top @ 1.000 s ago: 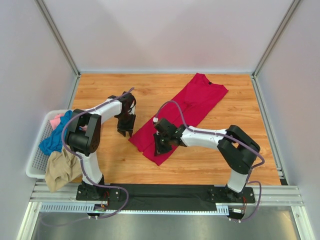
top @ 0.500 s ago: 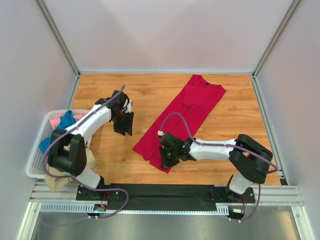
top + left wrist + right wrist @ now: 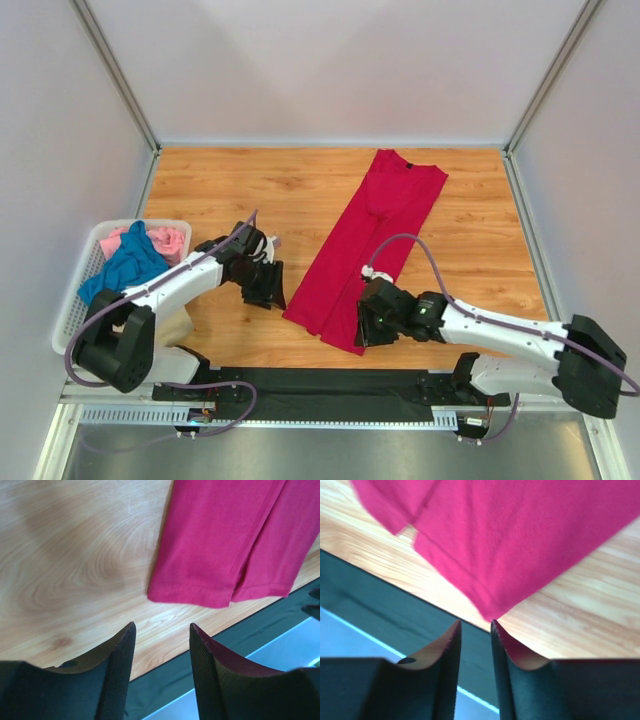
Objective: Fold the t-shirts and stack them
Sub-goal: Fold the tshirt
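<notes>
Along the bottom of the top view: black base strip (image 3: 330, 381) at the near edge of the table (image 3: 250, 180).

Just above the strip, lower centre: right gripper (image 3: 361, 333) low over the wood, fingers slightly apart and opening at the near corner of the crimson t-shirt (image 3: 375, 230). In the right wrist view: right gripper (image 3: 476, 625) with only a narrow slit between the fingers, and the corner of the crimson t-shirt (image 3: 520, 540) ending right at the fingertips.

Left of centre: left gripper (image 3: 268, 293) half open, holding nothing, above bare wood just beside the shirt's near left hem and clear of it. In the left wrist view: left gripper (image 3: 162, 630) with wood grain between the fingers (image 3: 117, 665), and the crimson t-shirt (image 3: 225, 540) in the upper right of the frame.

Crimson t-shirt folded into a long narrow band, flat on the wood, running diagonally from lower centre toward upper right of centre.

At far left: white lattice basket (image 3: 68, 325) holding a teal t-shirt (image 3: 125, 265) and a pink t-shirt (image 3: 166, 240). Tan t-shirt (image 3: 179, 323) at the basket's lower right, mostly hidden behind the left arm.

Farthest: neck end of the crimson t-shirt with dark neck label (image 3: 391, 153), near the table's back edge.
</notes>
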You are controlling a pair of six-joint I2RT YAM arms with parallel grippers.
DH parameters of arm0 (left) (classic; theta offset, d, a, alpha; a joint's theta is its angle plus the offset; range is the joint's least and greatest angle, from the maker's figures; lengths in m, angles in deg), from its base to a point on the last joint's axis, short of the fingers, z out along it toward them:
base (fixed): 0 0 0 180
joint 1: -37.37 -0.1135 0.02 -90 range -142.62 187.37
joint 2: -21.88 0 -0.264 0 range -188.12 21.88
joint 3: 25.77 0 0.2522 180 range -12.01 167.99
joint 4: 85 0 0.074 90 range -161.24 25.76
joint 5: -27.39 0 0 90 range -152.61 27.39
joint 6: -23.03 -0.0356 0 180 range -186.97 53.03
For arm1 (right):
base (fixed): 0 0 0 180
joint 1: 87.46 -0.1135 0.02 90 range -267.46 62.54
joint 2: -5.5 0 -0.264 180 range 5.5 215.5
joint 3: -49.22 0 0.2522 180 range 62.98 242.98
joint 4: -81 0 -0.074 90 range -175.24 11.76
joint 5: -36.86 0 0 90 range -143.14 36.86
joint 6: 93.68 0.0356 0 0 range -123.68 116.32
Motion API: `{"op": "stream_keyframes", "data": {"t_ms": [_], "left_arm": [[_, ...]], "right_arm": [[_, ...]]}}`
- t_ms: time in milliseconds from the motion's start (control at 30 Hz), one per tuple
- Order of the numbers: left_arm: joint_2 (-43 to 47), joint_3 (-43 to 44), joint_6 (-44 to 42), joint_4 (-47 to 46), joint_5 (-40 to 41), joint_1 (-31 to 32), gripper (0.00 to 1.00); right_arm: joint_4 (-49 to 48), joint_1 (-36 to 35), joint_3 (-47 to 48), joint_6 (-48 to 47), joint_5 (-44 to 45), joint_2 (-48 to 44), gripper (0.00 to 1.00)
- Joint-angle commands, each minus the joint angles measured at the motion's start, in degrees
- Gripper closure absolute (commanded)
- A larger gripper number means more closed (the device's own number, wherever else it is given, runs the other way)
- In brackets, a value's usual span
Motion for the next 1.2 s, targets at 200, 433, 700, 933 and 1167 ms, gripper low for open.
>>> {"op": "stream_keyframes", "data": {"t_ms": [200, 433, 700, 933, 1167], "left_arm": [[-6.21, -1.82, 3.00, -11.98, -3.95, 0.63, 0.44], [-10.52, -1.47, 3.70, -11.72, 0.35, 3.27, 0.49], [-11.84, -1.82, 4.67, -11.54, 2.64, 5.73, 0.78], [-11.68, -0.41, 5.72, -7.15, 10.01, 7.93, 1.00], [-6.05, -0.50, 7.13, -3.90, 12.14, 8.90, 0.92]], "right_arm": [[1.73, -0.33, -3.91, 15.24, 6.85, -5.92, 0.61], [-3.30, -0.24, -7.16, 18.67, 6.76, -2.50, 0.61], [-4.27, -0.33, -9.71, 18.85, 6.94, -1.70, 0.67], [0.39, -0.33, -8.75, 19.20, 8.34, -6.27, 0.71], [0.75, -1.56, -6.03, 20.25, 7.73, -7.07, 0.63]]}}
